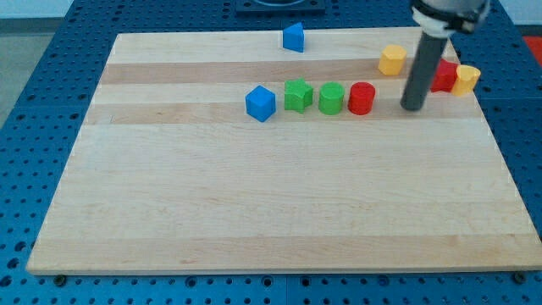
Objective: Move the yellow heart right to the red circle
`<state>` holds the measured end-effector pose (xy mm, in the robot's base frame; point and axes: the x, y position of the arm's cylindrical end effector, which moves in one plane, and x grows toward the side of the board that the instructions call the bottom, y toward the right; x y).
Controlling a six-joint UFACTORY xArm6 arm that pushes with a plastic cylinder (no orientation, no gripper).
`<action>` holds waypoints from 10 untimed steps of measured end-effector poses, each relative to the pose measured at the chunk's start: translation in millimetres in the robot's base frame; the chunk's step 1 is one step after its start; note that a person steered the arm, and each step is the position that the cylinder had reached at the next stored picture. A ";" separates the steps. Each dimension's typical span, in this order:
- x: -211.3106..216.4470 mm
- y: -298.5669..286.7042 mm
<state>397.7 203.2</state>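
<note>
The red circle (362, 98) stands at the right end of a row of blocks in the upper middle of the board. A yellow block (466, 79) that looks like the heart sits near the board's right edge, touching a red block (444, 76) on its left. A second yellow block (392, 60), of an angular shape, lies above and to the right of the red circle. My tip (412, 108) rests on the board to the right of the red circle, apart from it. It is below and to the left of the red block, which my rod partly hides.
Left of the red circle in the row stand a green circle (331, 98), a green star (298, 95) and a blue cube (261, 102). Another blue block (293, 38) sits near the board's top edge. The wooden board (254, 212) lies on a blue perforated table.
</note>
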 end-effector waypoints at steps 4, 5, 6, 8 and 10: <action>-62.8 142.3; -68.2 133.2; -74.8 126.0; -37.5 70.2; -19.5 22.7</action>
<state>378.2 226.0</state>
